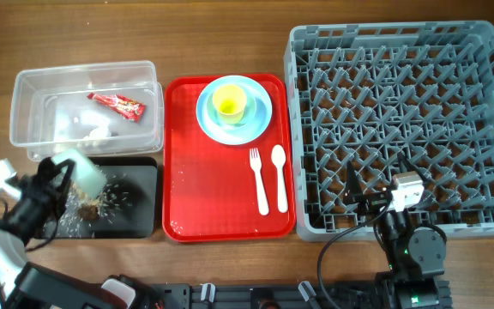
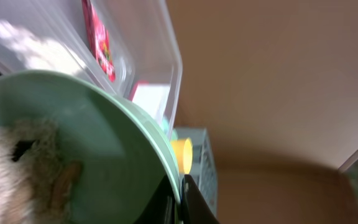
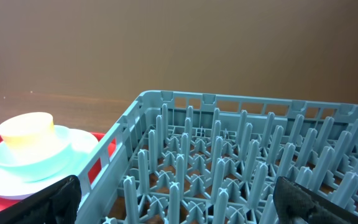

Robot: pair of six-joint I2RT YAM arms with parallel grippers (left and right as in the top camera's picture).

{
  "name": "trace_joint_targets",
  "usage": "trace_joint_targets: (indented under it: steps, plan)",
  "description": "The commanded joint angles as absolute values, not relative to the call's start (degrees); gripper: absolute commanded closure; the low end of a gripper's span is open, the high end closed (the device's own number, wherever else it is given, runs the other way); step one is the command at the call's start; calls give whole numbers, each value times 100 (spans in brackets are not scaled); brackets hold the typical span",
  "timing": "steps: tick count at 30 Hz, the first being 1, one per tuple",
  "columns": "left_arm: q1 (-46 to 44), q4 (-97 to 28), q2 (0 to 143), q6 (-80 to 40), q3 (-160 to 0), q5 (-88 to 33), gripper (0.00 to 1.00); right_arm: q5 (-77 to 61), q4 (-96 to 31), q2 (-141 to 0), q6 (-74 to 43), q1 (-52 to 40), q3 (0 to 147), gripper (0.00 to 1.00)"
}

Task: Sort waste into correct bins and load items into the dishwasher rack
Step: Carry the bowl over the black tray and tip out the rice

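Two grippers are in view. The left gripper (image 1: 58, 180) is pressed together on the rim of the pale green bowl (image 1: 82, 170), which is held tilted over the black tray (image 1: 140, 215). In the left wrist view both fingers are seen pinching the bowl's edge. Food scraps (image 2: 23, 165) are seen clinging inside the bowl, and more of them are scattered in the black tray beneath it.

The right gripper (image 3: 176, 186) is spread wide, with only upright pegs seen between its fingers. It is poised over the near edge of the dishwasher rack (image 1: 401, 112), well apart from the bowl.

In the clear tub (image 1: 33, 94) (just behind the black tray) the red wrapper (image 1: 117, 105) and the white tissue (image 1: 93, 129) are found. On the red serving tray (image 1: 187, 197) the yellow cup (image 1: 230, 103) is set in the pale blue bowl (image 3: 61, 155), itself on the pale blue plate (image 3: 5, 185). The white fork (image 1: 258, 180) and spoon (image 1: 280, 176) are laid side by side near them.
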State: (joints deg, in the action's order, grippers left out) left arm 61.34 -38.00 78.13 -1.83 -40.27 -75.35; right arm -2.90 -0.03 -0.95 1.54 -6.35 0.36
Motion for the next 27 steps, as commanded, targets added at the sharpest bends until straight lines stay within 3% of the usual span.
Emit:
trace_joint_targets:
  steps: [1,6,18,27]
  plan:
    - [6792,-3594,7846,25,-3579,-8433,96,-255,14,-64,115,-652,30,0]
    - [7258,-3441,7846,23,-3369,-9028,96,-257,14,-64,113,-652,30,0]
    - [7286,-3267,7846,-257,-3369,-9035,96,-257,14,-64,115,-652,30,0]
    - [6761,-2873,7846,-668,-3369,-9035,96,-257,14,-64,115,-652,30,0]
